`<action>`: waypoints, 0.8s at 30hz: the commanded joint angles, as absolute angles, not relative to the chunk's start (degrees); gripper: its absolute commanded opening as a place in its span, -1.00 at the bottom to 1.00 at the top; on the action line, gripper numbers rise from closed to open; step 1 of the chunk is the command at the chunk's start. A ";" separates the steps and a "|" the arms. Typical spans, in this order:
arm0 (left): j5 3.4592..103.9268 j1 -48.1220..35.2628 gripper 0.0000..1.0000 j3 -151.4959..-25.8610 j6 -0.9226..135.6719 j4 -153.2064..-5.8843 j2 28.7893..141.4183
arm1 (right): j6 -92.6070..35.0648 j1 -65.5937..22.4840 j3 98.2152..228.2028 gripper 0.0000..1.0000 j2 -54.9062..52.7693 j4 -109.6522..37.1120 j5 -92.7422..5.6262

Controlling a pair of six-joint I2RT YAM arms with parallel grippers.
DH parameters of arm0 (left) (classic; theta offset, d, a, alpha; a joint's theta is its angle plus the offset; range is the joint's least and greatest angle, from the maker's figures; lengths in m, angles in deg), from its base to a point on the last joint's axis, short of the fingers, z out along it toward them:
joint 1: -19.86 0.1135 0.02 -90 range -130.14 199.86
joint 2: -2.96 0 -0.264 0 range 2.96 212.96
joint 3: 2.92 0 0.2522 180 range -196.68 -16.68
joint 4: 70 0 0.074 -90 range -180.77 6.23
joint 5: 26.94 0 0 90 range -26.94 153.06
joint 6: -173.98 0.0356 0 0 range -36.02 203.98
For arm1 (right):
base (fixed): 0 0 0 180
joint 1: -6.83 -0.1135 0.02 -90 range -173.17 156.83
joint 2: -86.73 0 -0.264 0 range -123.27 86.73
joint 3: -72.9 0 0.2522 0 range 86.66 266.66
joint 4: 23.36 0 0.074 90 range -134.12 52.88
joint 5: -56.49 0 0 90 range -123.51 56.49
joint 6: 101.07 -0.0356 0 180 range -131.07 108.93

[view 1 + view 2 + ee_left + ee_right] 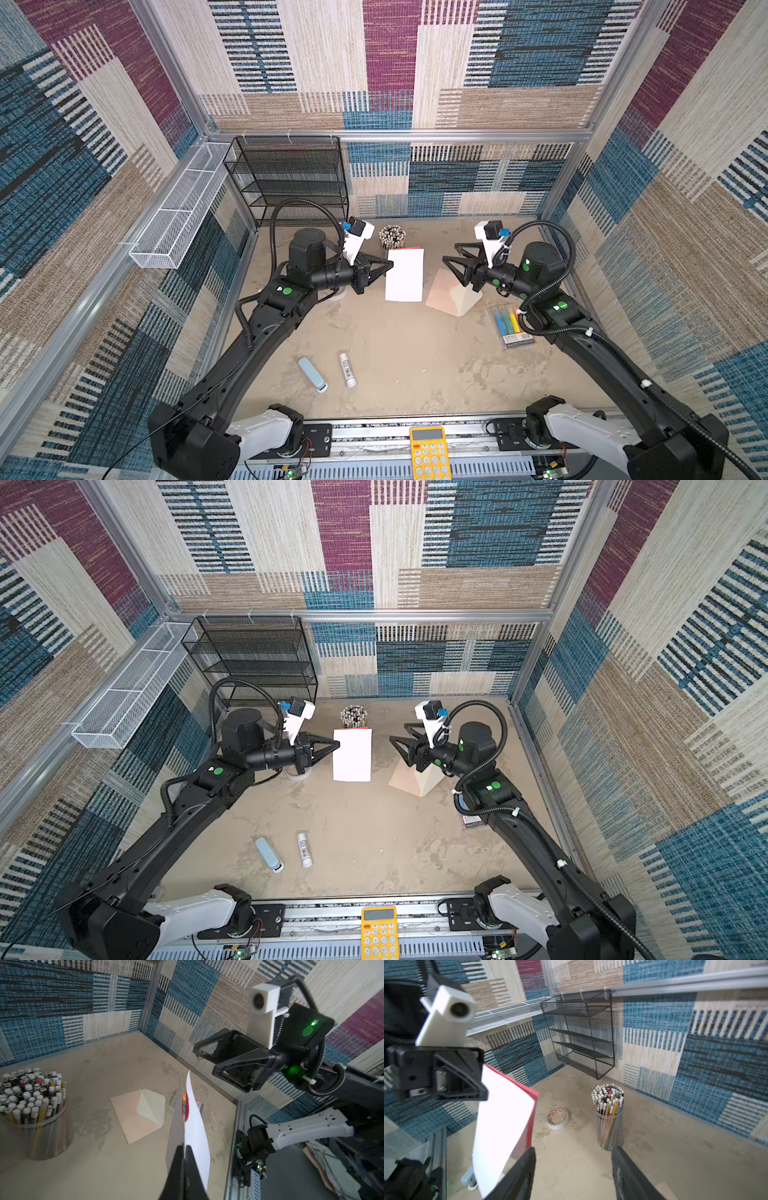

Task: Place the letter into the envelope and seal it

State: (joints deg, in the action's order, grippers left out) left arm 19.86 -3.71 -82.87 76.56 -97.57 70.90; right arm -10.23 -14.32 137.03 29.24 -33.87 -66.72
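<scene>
The letter (pixel 405 274), white face up with a red edge at its far side, hangs above the table mid-scene. My left gripper (pixel 390 266) is shut on its left edge; in the left wrist view the jaws (pixel 184 1148) pinch the sheet (pixel 196 1126) edge-on. The peach envelope (pixel 442 293) lies flat on the table to the letter's right, its cream flap (pixel 150 1105) folded open. My right gripper (pixel 451 254) hovers open over the envelope, apart from the letter, with nothing between its fingers (pixel 573 1149). The red backing of the letter (pixel 502 1122) shows in the right wrist view.
A clear cup of pencils (pixel 392 237) stands behind the letter and a tape roll (pixel 557 1119) lies by the left arm. A glue stick (pixel 347 369) and a blue case (pixel 312 374) lie front left, a marker pack (pixel 510 326) right, a yellow calculator (pixel 429 453) at the front rail, and a black mesh shelf (pixel 291 178) at the back.
</scene>
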 commanded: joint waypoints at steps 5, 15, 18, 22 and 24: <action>23.40 -6.21 -1.00 -79.33 97.16 -105.55 65.79 | 8.81 -14.60 140.15 0.21 27.99 -34.33 -81.33; 30.39 -12.81 -1.00 -77.28 113.51 -109.58 66.55 | 21.77 -23.10 148.29 0.22 18.65 -47.49 -82.15; 33.94 -14.49 -1.00 -76.82 116.19 -109.43 66.86 | 22.44 -24.34 149.28 0.22 17.25 -49.32 -82.48; 35.63 -15.78 -1.00 -76.28 117.99 -108.40 67.02 | 22.94 -25.33 149.56 0.17 15.65 -51.08 -81.58; 36.30 -16.34 -1.00 -76.18 118.51 -107.94 67.10 | 23.06 -25.75 149.84 0.13 14.90 -52.07 -81.52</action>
State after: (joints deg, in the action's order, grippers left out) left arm 33.96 -15.91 -76.36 115.01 -108.85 67.01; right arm 21.70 -25.36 149.18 15.47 -49.87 -81.84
